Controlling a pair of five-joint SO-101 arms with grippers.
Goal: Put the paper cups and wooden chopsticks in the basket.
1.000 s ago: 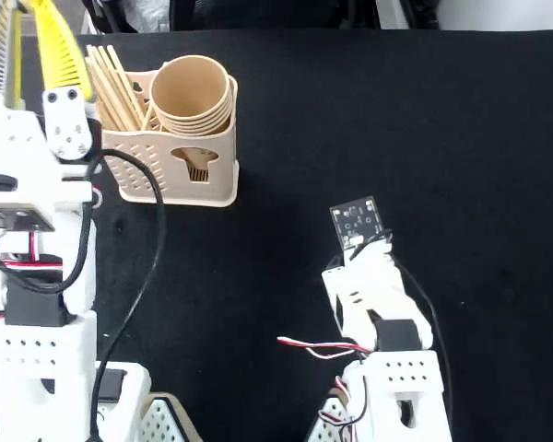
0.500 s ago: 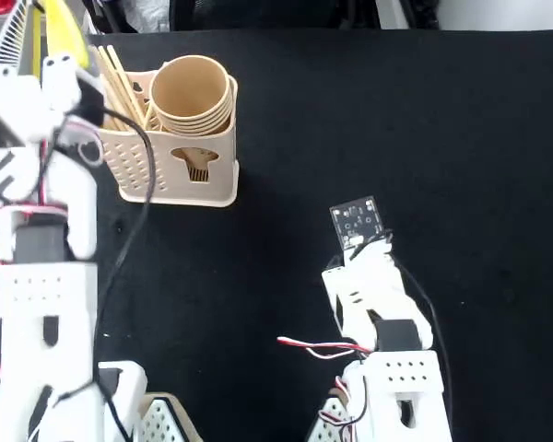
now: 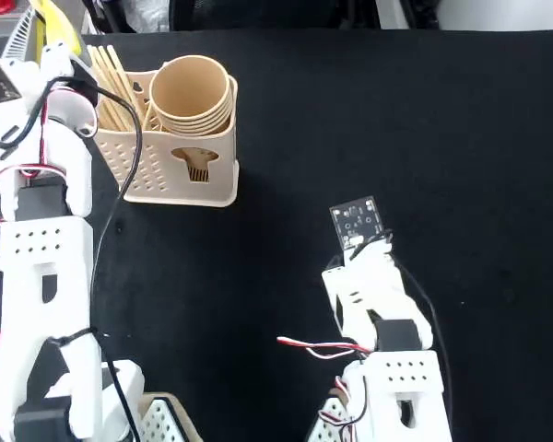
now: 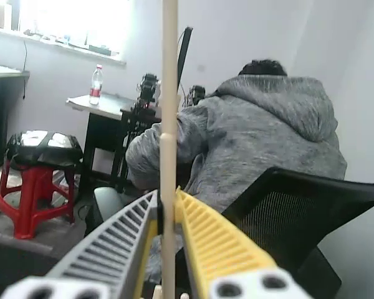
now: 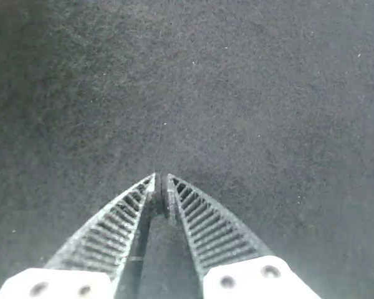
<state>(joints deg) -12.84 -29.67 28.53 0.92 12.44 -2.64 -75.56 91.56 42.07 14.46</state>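
One chopstick [image 4: 169,75] clamped in left end effector [image 4: 166,203] near basket [image 3: 157,171]; right end effector [image 5: 161,190] together over black table [image 3: 396,120].

Place: an office-like lab room, set up for robot work.
Bench: a table [image 3: 424,120] under black cloth, with the white printed right arm [image 3: 378,313] and its loose wires standing on it.
Furniture: a black mesh office chair [image 4: 311,215], a desk [image 4: 103,107], a red stool [image 4: 37,173].
On the desk: a bottle [image 4: 96,84] and dark gear, too small to identify.
Shell: a plain pale wall [image 4: 249,31] and a bright window [image 4: 68,18].
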